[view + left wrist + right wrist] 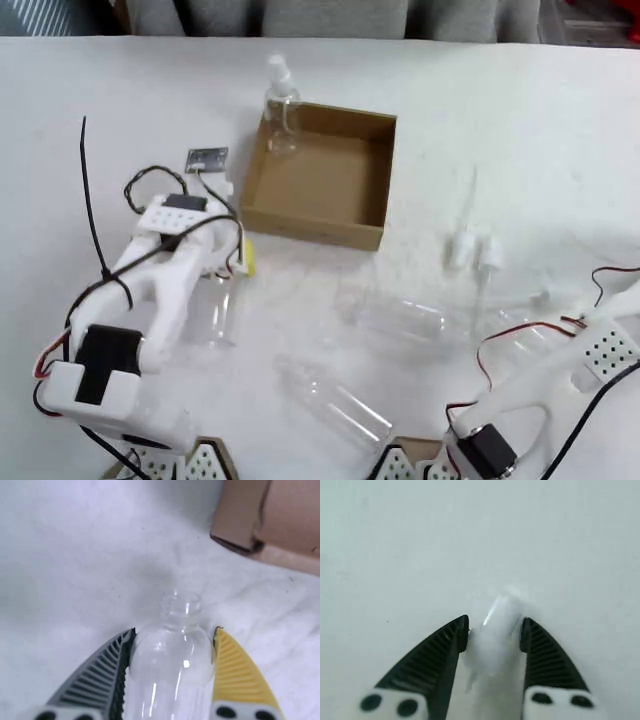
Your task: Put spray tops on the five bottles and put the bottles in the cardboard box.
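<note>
A: High cam?
B: Fixed overhead, looking down on the whole table (500, 110). Cardboard box (318, 178) sits upper centre of frame.
A: The 2 wrist cams?
B: Each very close, low over the tabletop, looking out between its own jaws. Left one shares a corner of the cardboard box with the high cam.

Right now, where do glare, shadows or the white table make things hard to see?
High view: the loose bottles almost melt into the white table, marked only by faint highlights. Left wrist view: glints on the bottle in the left gripper. Right wrist view: the white piece in the right gripper blends with the table.
</note>
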Controlling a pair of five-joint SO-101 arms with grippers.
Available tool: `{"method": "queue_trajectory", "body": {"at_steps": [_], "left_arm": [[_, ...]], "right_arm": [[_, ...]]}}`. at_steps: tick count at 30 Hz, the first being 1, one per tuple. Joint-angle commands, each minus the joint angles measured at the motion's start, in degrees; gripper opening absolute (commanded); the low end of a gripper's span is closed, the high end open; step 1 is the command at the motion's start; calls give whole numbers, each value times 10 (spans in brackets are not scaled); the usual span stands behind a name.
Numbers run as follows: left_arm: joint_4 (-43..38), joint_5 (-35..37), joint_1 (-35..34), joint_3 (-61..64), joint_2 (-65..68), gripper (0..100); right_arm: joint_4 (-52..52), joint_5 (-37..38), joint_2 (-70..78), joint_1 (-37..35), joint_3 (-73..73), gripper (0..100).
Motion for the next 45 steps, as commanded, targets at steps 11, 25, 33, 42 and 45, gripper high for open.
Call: {"method": "queue_trajectory", "body": {"at_steps": [11,25,33,42,45], "left_arm": [[-6,-6,-7,3,-4,57],[-6,-6,-7,4,-4,57],[-6,-6,-7,4,-4,57],[-6,-6,-7,3,-4,57],[-7,-6,-7,2,-4,57]], "right_arm": [[87,365,-125,-33,-17,27],[321,632,-198,-79,-11,26],[321,644,-204,-52,40,24],[324,667,-223,-50,118,16],[322,668,-267,-49,180,16]]}}
